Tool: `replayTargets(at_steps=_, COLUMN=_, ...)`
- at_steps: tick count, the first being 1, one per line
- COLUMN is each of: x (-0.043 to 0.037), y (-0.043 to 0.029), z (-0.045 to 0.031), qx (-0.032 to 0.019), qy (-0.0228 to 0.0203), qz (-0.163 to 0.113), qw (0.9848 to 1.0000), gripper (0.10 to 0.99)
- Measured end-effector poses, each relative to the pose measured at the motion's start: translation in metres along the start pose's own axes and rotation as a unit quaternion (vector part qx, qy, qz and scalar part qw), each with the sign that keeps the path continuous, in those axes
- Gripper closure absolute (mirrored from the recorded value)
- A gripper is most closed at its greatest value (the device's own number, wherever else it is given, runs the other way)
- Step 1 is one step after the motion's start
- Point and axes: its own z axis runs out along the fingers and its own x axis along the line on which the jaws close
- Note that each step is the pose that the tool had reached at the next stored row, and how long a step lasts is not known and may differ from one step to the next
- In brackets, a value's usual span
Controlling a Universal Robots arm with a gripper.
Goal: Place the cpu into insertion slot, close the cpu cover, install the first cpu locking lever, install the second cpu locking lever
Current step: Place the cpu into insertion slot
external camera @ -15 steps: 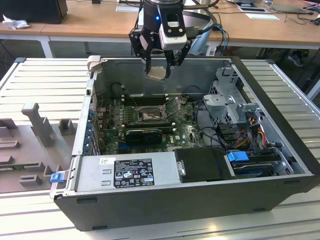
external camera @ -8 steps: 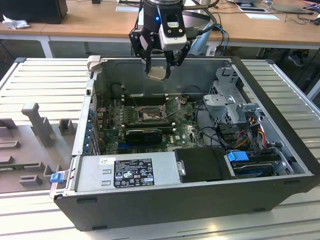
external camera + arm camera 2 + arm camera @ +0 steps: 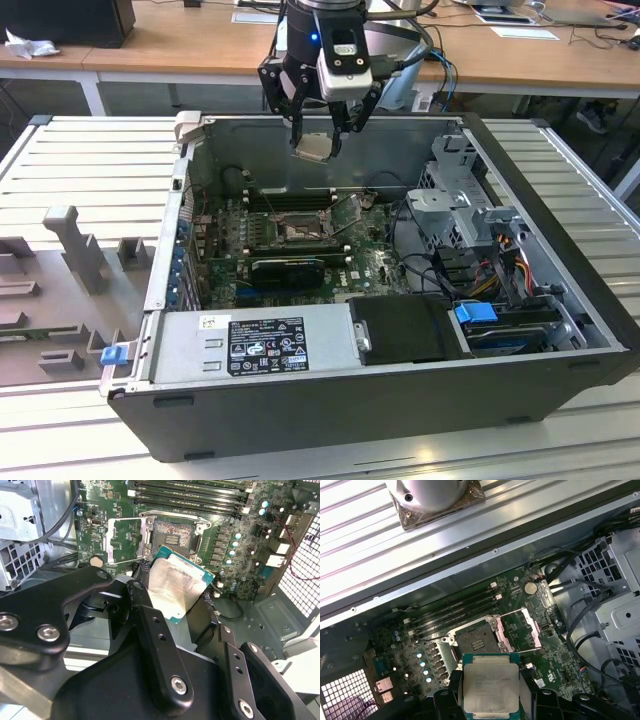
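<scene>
My gripper (image 3: 316, 138) hangs above the open computer case, shut on the cpu (image 3: 313, 148), a small pale square chip. In both wrist views the cpu (image 3: 174, 586) (image 3: 490, 686) sits between the black fingers (image 3: 141, 597), its metal face showing. It is held well above the motherboard, apart from it. The insertion slot (image 3: 299, 232) (image 3: 172, 532) (image 3: 474, 643) lies bare on the board with its pin field exposed. The cpu cover (image 3: 125, 540) (image 3: 521, 629) is a silver frame flipped open beside the slot.
The case walls (image 3: 330, 395) ring the board. Long black memory slots (image 3: 290, 198) run behind the socket. A silver power supply (image 3: 255, 342) lies at the front. A drive cage (image 3: 470, 215) with cables fills the exterior view's right. Grey fixtures (image 3: 75, 250) stand on the ribbed table.
</scene>
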Motion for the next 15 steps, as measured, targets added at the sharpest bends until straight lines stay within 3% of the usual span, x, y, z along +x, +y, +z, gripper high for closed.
replayTargets(at_steps=15, x=0.0, y=0.0, z=0.0001, qx=-0.0003, qy=-0.0013, qz=0.015, qw=0.9999, gripper=0.545)
